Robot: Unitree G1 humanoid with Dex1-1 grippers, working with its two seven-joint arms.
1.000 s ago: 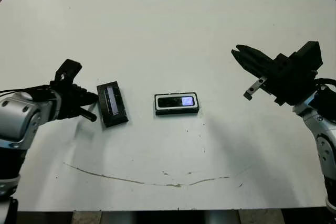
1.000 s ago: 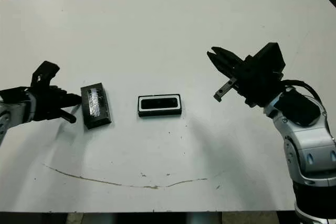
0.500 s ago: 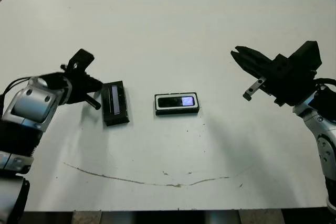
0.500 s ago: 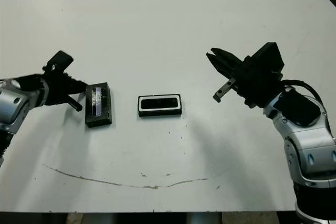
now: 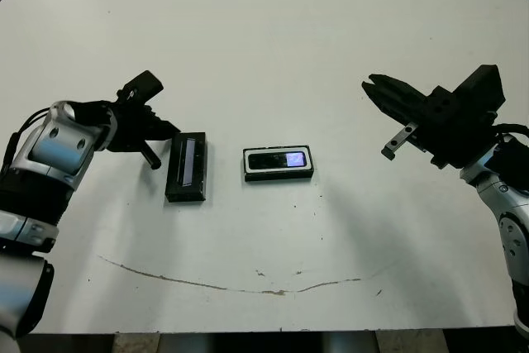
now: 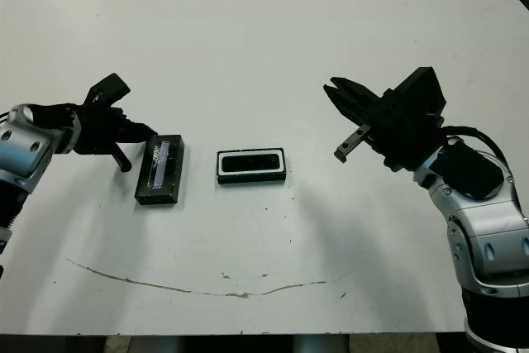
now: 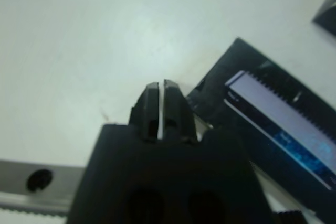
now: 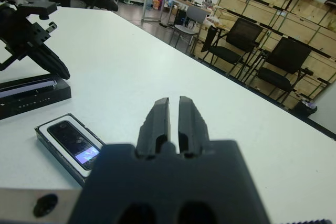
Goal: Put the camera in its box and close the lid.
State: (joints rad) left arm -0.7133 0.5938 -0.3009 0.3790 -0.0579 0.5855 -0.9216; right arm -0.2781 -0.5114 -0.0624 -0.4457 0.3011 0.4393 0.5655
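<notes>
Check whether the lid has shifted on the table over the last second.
Yes. The lid has slid toward the box, which has not moved, and has turned to lie squarer to it. The left gripper, fingers shut, is at its far end.

The white desk (image 5: 273, 47) carries the box (image 5: 278, 164), camera (image 5: 279, 159) inside, the lid (image 5: 187, 167) beside it, and perhaps a scuff line (image 5: 240, 285).

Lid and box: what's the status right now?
Left tool shut, tips at the lid's end. Right tool shut, raised, holding nothing. Camera sits in the box; lid lies flat beside it. Nothing in the way.
</notes>
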